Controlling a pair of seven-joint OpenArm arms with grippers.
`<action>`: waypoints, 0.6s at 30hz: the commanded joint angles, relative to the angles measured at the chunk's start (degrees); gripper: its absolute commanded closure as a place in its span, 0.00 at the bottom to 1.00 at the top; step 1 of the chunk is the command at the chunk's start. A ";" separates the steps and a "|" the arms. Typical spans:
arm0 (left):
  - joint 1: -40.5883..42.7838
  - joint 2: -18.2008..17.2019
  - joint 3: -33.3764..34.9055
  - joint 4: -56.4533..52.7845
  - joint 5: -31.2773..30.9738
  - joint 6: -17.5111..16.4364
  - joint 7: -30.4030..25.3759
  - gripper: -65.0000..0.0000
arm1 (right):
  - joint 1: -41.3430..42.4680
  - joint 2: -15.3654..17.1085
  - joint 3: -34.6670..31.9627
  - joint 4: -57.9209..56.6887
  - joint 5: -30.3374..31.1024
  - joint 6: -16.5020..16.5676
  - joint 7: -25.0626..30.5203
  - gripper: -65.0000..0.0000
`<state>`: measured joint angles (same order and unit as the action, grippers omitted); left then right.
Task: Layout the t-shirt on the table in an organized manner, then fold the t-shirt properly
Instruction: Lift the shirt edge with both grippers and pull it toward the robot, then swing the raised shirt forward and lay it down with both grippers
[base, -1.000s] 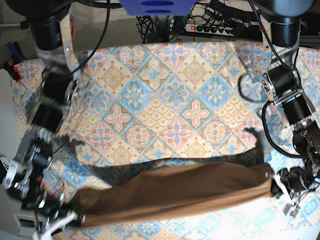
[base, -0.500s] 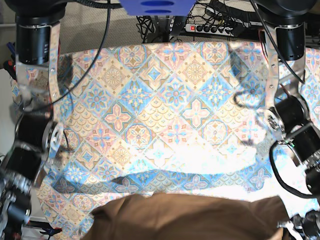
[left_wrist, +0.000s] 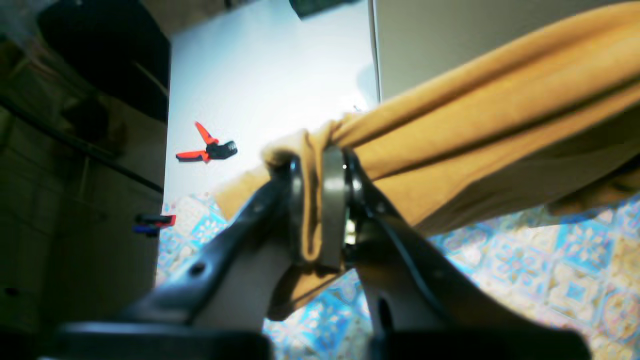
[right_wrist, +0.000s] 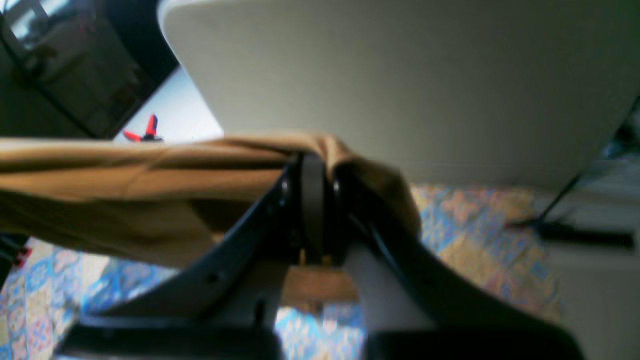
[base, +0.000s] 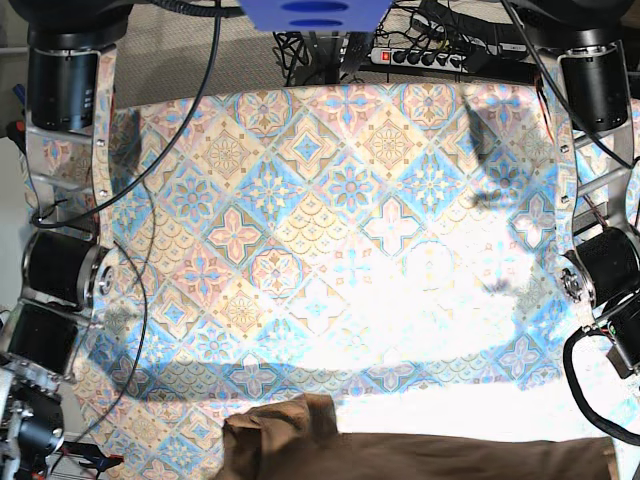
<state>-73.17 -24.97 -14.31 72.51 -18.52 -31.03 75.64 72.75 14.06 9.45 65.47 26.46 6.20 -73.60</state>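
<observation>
T-shirt (base: 420, 455) just one, strung along near table (base: 330, 200) edge, left gripper (left_wrist: 320, 210) and right gripper (right_wrist: 312, 210) both pinched onto its ends, loads of bare patterned cloth beyond

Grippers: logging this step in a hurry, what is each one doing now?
Left gripper: shut on the t-shirt.
Right gripper: shut on the t-shirt.
</observation>
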 joint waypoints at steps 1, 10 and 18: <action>-1.83 -0.13 0.11 0.59 0.02 1.00 -0.87 1.00 | 2.05 0.92 0.17 0.68 -0.39 -0.17 1.03 1.00; -1.83 -0.13 0.20 0.50 0.02 2.23 -0.52 1.00 | 2.05 4.70 0.09 -0.11 -0.39 -0.17 0.77 1.00; -1.83 -0.22 0.20 0.50 0.02 2.23 -0.52 1.00 | 2.05 4.70 0.09 -0.11 -0.39 -0.17 0.77 1.00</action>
<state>-72.66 -24.45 -14.02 72.31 -19.31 -29.10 76.34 72.29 18.28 9.30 64.60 26.52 6.37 -74.85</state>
